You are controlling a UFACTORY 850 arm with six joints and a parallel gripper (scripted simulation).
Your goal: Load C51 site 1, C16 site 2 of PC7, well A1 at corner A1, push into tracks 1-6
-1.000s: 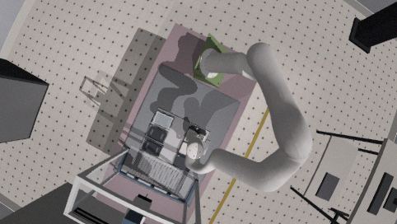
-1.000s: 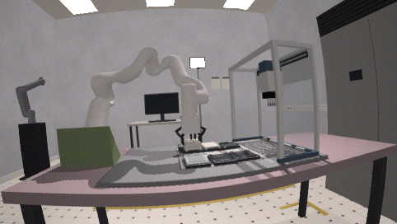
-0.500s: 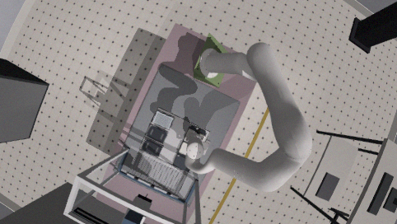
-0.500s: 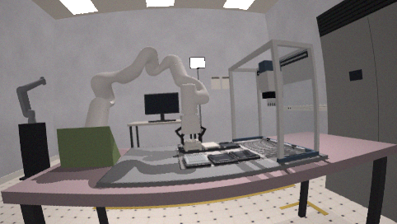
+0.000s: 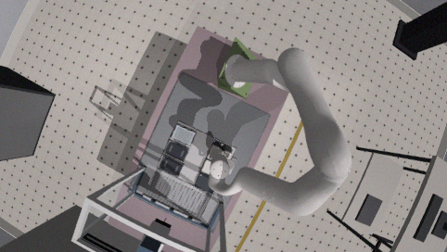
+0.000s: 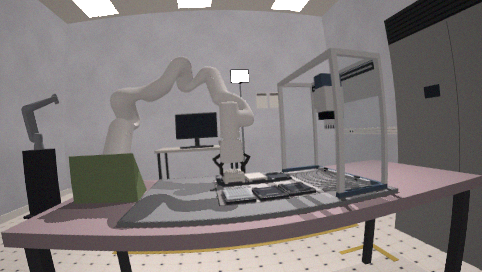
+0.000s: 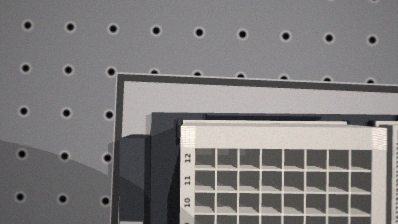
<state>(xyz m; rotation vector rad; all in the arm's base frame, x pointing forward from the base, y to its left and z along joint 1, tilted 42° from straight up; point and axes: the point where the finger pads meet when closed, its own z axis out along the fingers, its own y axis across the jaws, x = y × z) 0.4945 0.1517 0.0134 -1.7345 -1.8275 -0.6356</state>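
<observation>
1. Pale grey arm links are seen arching from a green base block [image 6: 102,179] at the left of the exterior view down to the middle of a pink table [image 6: 430,176].
2. The gripper [image 6: 233,166] is held upright over a white deep-well block [image 6: 233,176], its dark fingers [image 6: 218,161] on either side of the block; the block is gripped.
3. In the wrist view the block [image 7: 280,170] fills the lower right of the frame, its square wells shown from above, with row numbers 12, 11 and 10 printed down its left edge.
4. The block is seen inside a dark nest [image 7: 162,165] on a light grey plate with a dark border [image 7: 116,150]; whether it is fully seated cannot be told.
5. A dark plate carrier [image 6: 270,191] lies in front of the block, nearer the bottom of the exterior view, with a pale gridded plate [image 6: 239,193] at its left end and two dark sites [image 6: 285,189] to the right.
6. Ribbed loading rails [image 6: 325,177] are seen to the right, under a white open frame [image 6: 339,125].
</observation>
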